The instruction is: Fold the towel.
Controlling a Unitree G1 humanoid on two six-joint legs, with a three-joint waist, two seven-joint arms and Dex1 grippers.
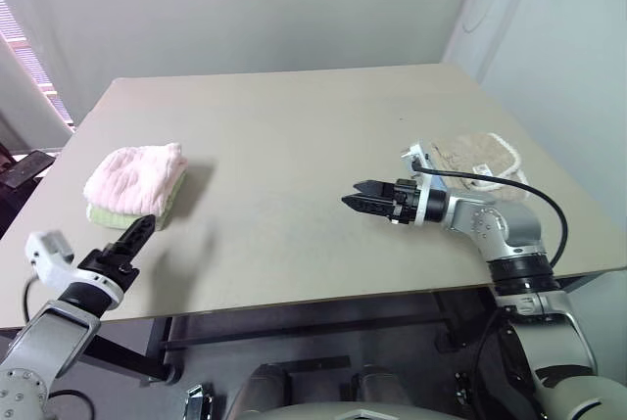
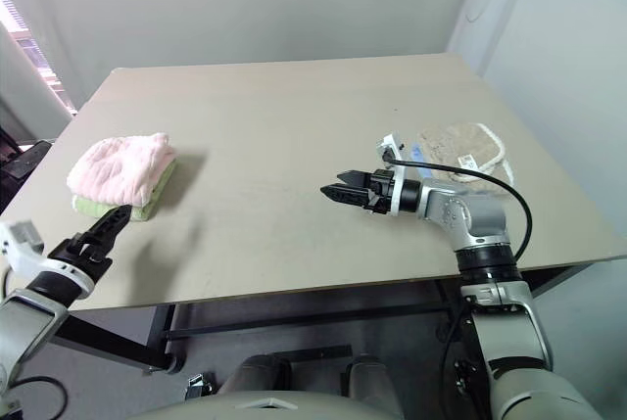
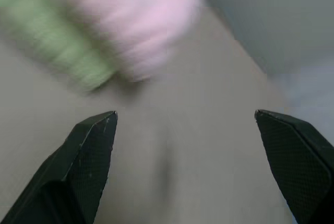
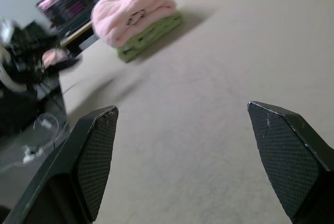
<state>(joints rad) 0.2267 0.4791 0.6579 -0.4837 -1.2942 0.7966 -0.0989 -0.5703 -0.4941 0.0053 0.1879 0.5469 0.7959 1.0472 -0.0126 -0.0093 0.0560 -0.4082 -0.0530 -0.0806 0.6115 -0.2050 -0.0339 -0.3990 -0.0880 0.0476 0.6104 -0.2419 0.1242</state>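
Note:
The pale pink towel [image 1: 135,177] lies folded in a soft bundle on top of a light green folded towel [image 1: 125,214] at the left side of the table. My left gripper [image 1: 145,227] hovers just in front of that stack, near the table's front left edge. It is open, holds nothing and is apart from the cloth. In the left wrist view the towel [image 3: 141,20] lies ahead of the spread fingertips [image 3: 96,140]. My right gripper [image 1: 353,195] is over the middle of the table, pointing left toward the stack. It is open and holds nothing.
A beige white-edged towel [image 1: 475,156] lies flat at the right of the beige table [image 1: 294,116], behind my right forearm. A desk with a lit screen [image 4: 65,4] and cables stands beyond the table's left edge.

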